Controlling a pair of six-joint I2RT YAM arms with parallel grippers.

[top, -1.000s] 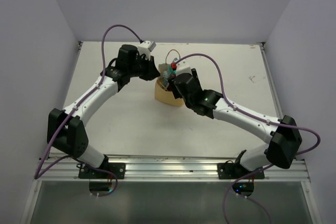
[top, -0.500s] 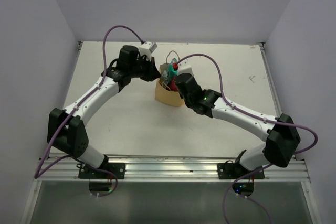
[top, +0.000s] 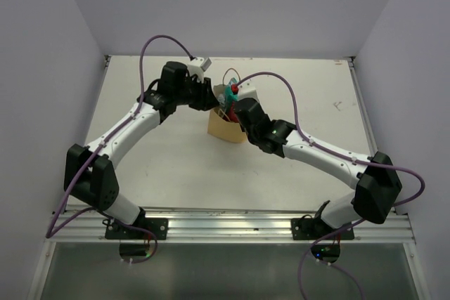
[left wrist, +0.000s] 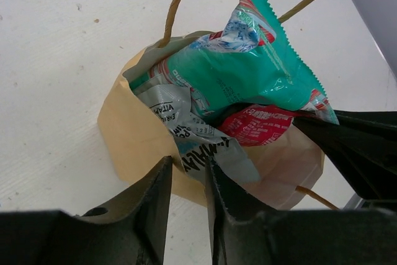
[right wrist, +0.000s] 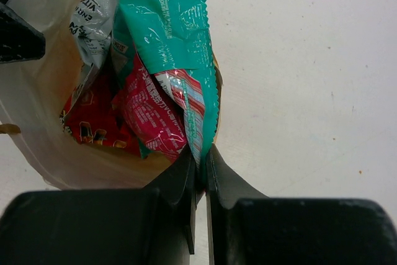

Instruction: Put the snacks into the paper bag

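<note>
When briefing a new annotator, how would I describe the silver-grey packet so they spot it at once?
Find the brown paper bag standing upright on the white table. Among the packets in its mouth, the silver-grey packet is the crumpled one with black lettering, lying just inside the rim nearest the left gripper. Its neighbours are a teal packet and a red packet; it alone is grey.

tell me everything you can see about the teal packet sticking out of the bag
The teal packet is a glossy, crinkled teal-and-white foil pouch with a zigzag-cut end and a red-striped patch. It stands half out of the mouth of the paper bag, tilted, lying over a silver-grey packet and a pink-red packet. The right gripper is shut on its lower edge.
</note>
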